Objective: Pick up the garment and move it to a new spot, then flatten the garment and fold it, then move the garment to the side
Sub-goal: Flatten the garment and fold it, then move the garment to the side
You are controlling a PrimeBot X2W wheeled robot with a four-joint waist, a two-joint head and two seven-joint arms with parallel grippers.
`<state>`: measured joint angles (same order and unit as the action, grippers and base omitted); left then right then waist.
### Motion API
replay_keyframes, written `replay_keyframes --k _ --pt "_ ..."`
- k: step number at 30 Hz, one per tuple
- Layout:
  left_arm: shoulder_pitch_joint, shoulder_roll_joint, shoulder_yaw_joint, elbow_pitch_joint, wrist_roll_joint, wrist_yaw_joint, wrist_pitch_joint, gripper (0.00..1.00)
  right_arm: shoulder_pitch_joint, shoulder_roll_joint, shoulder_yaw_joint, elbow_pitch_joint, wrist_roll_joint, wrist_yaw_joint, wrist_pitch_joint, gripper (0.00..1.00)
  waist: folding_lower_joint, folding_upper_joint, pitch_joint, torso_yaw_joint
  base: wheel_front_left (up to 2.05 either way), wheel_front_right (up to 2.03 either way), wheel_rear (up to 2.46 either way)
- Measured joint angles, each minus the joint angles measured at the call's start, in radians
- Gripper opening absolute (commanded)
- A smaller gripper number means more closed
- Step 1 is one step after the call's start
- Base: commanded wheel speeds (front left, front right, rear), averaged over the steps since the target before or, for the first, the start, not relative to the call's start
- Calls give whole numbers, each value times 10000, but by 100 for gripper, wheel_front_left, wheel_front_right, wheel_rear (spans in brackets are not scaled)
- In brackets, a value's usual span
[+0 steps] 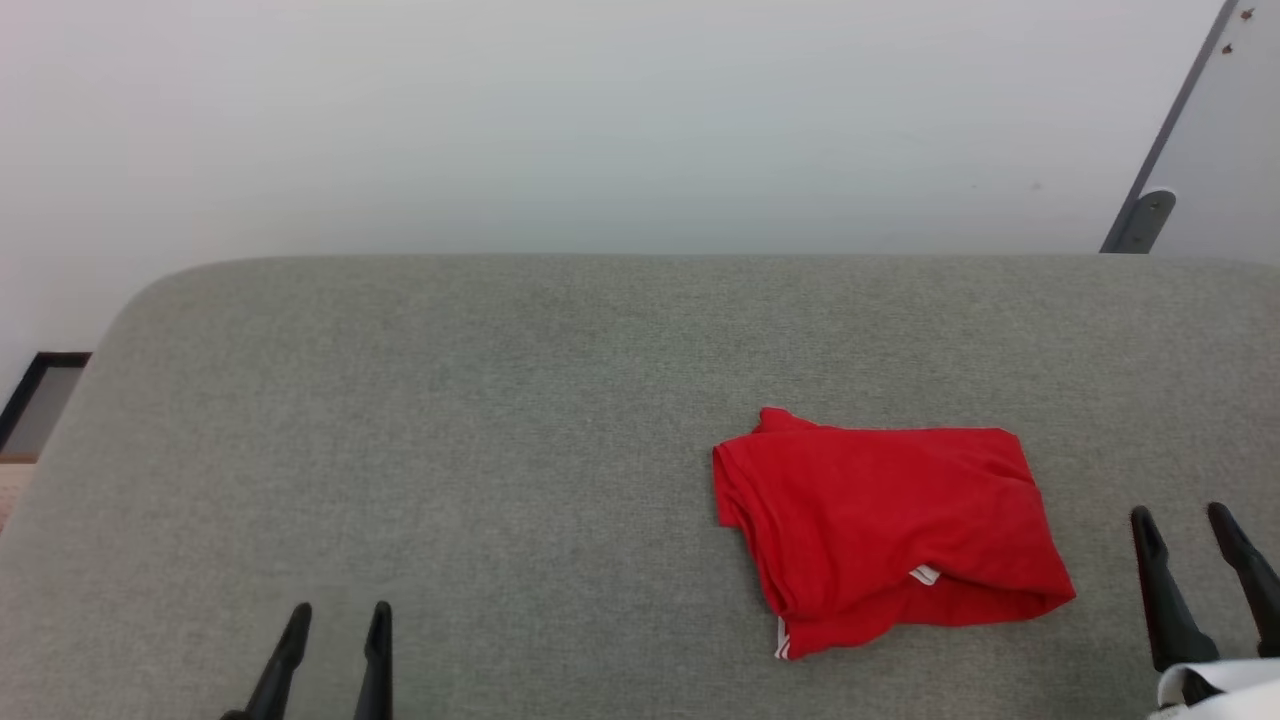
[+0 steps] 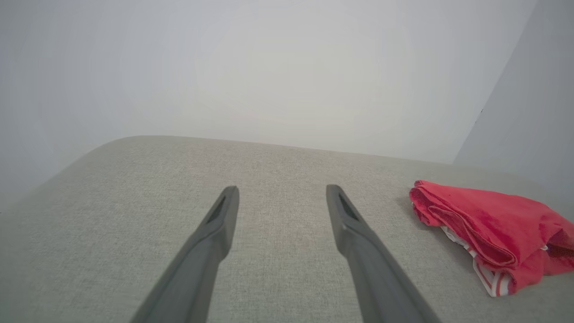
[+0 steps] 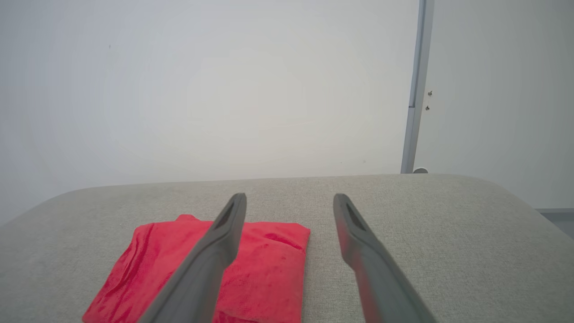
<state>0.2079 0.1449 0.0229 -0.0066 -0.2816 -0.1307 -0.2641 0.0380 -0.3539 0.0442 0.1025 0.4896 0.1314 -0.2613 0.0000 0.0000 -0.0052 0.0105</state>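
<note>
The garment (image 1: 885, 525) lies folded into a red bundle on the grey upholstered surface (image 1: 450, 420), right of centre, with a bit of white trim at its near edge. My right gripper (image 1: 1182, 515) stands open just to its right, touching nothing. My left gripper (image 1: 338, 610) is open at the lower left, far from the cloth. In the left wrist view the garment (image 2: 489, 233) sits off to the right of my open left gripper (image 2: 282, 190), striped trim showing. In the right wrist view the garment (image 3: 251, 273) lies below and left of my open right gripper (image 3: 289, 198).
The grey surface has a rounded far-left corner (image 1: 170, 290) and ends at a white wall (image 1: 600, 120). A grey metal post with a bracket (image 1: 1150, 200) leans at the far right. A dark-framed opening (image 1: 40, 395) shows past the left edge.
</note>
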Motion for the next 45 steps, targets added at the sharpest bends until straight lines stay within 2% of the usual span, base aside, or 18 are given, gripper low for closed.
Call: replay_keyframes --k 10,24,27,31,34,37,41,45 --pt "287 -63 167 -378 13 0 0 100 786 401 -646 -1007 -316 0 309 100 0 0 -38 142 0 0 0" --pt "369 -75 81 -418 -15 0 0 100 978 554 -723 -1515 -378 0 690 100 0 0 -77 122 0 0 0" --pt "368 -107 63 -418 -15 0 0 100 923 458 -604 -1503 -330 0 1057 100 0 0 -28 129 0 0 0" --pt "271 -186 -54 -384 -8 0 0 100 86 -332 -54 -1221 -186 0 2385 100 0 0 132 99 0 0 0" --pt "-48 -230 -171 -307 15 0 0 100 -795 -1243 566 -811 167 0 3917 100 0 0 366 90 0 0 0" --pt "-372 -261 -305 -192 33 0 0 100 -1657 -2146 1379 -431 1108 0 5800 100 0 0 651 85 0 0 0" --pt "-851 -293 -439 -96 94 0 0 100 -2784 -2899 1837 211 2462 0 7981 100 0 0 1079 93 0 0 0" --pt "-1318 -364 -548 -75 102 0 0 100 -3789 -3055 2234 803 3392 0 9430 100 0 0 1557 105 0 0 0"
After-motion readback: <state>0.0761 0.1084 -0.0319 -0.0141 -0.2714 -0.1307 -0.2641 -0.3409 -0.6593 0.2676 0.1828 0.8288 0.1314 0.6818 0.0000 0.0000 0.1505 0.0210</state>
